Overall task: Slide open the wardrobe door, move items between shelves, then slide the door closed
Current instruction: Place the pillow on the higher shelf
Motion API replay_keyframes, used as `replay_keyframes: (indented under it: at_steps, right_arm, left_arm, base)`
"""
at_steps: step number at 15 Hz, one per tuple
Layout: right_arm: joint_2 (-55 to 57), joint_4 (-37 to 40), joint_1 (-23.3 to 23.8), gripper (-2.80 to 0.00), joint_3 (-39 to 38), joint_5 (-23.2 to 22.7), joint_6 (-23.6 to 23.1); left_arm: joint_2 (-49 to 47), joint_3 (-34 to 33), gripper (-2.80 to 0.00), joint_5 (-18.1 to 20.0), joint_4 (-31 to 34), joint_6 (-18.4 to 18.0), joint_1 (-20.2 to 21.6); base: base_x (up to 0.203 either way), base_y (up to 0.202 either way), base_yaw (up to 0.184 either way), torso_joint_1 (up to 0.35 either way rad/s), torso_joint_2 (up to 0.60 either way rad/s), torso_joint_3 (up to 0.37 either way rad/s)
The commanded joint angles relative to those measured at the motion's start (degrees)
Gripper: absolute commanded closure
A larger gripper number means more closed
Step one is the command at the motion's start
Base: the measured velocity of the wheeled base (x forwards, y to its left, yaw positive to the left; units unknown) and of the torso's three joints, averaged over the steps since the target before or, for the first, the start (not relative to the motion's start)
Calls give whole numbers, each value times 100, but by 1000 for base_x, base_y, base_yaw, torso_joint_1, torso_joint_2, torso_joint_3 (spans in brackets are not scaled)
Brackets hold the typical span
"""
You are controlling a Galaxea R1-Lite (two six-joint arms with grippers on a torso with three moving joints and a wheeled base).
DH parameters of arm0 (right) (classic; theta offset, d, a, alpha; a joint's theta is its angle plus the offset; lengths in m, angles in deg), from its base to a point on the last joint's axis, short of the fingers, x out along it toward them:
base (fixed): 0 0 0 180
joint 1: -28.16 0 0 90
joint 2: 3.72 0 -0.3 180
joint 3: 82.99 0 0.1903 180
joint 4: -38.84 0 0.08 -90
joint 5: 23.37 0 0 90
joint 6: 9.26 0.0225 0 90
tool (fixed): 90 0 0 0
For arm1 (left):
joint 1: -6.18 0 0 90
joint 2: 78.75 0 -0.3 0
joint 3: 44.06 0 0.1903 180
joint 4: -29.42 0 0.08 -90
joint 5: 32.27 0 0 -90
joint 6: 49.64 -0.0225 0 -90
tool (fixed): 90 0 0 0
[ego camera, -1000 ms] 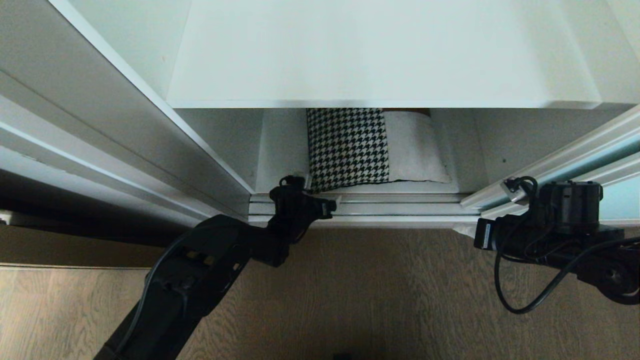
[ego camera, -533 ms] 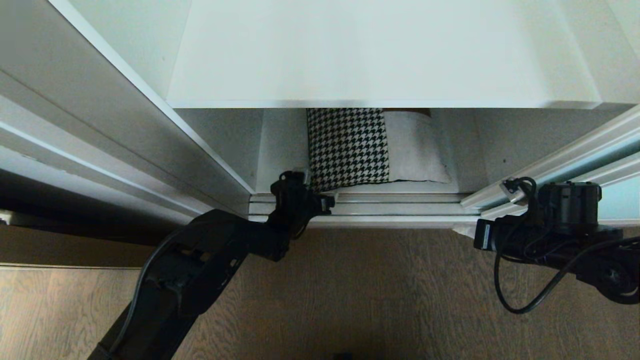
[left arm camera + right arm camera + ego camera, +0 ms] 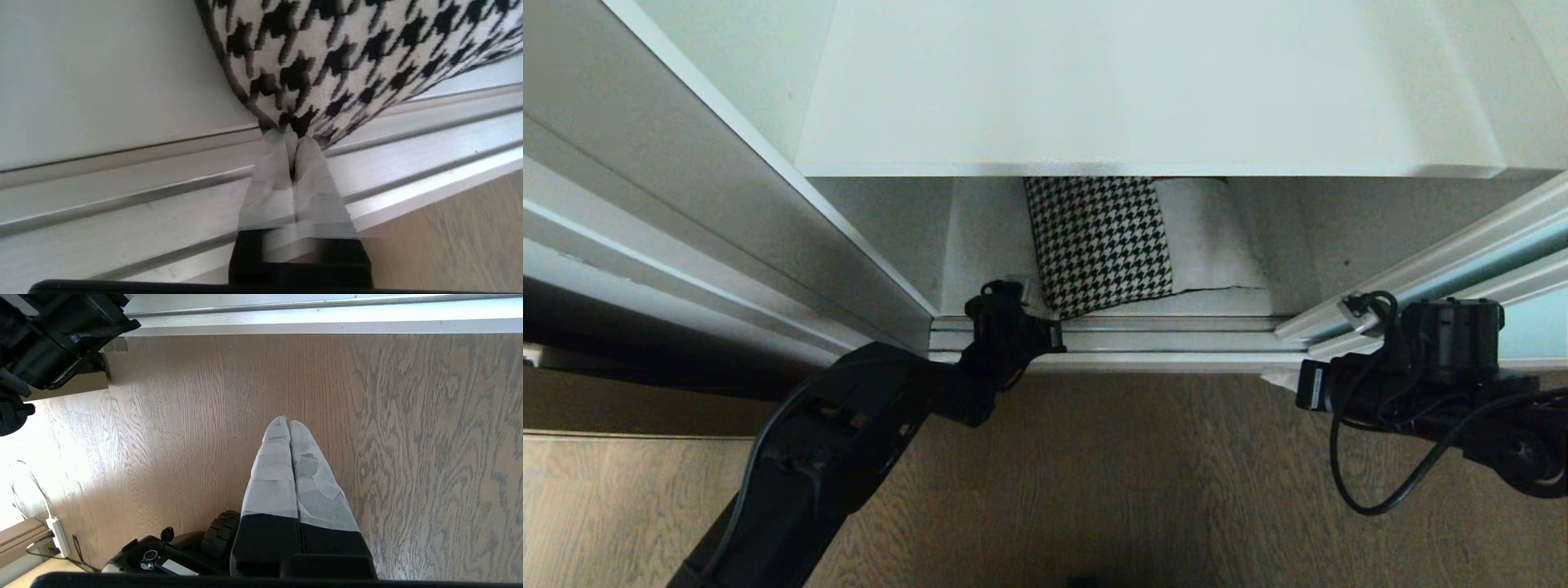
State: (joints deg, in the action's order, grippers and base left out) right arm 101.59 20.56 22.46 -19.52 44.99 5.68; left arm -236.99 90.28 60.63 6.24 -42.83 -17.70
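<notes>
The cushion (image 3: 1104,245) lies on the lower white shelf (image 3: 982,245), its houndstooth half on the left and its cream patch (image 3: 1213,237) on the right; its back is hidden under the upper shelf (image 3: 1143,90). My left gripper (image 3: 1049,317) reaches over the door track and is shut on the cushion's near left corner. In the left wrist view the left gripper (image 3: 292,138) pinches the houndstooth cushion (image 3: 347,49) at that corner. The sliding wardrobe door (image 3: 1535,241) stands at the right, with the opening uncovered. My right gripper (image 3: 288,422) hangs shut and empty over the floor.
Silver door tracks (image 3: 1160,339) run along the wardrobe's front edge, right under my left wrist. A white side wall (image 3: 866,245) bounds the opening on the left. Grey-brown wood floor (image 3: 1135,474) lies in front. In the right wrist view my base and a wheel (image 3: 220,535) show.
My left gripper has shut on the cushion's near left corner. The cushion has tilted, and its near edge has shifted to the right. The right arm has not moved.
</notes>
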Motion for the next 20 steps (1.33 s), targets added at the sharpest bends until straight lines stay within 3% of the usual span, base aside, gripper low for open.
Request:
replay_keyframes:
  at_steps: [1, 5, 10, 15, 20]
  right_arm:
    - [7, -27, -2, 0, -12, -16, 9]
    - [51, -18, -2, 0, 15, -16, 18]
    - [24, 8, -2, 0, -49, -68, 26]
    - [23, -27, 71, 0, -220, -363, 62]
    - [285, -34, 456, 0, -16, -920, 183]
  left_arm:
    - [-30, 3, 0, -8, -48, 12, -3]
    - [261, -189, 0, -96, -76, 162, -27]
    - [1377, -1951, 0, 131, -355, 428, -83]
    - [2072, -3034, 0, 228, -487, 446, -140]
    - [2232, -3991, 0, 231, -721, 475, -256]
  base:
    - [0, 0, 0, 0, 0, 0]
    - [0, 0, 0, 0, 0, 0]
    - [0, 0, 0, 0, 0, 0]
    - [0, 0, 0, 0, 0, 0]
    - [0, 0, 0, 0, 0, 0]
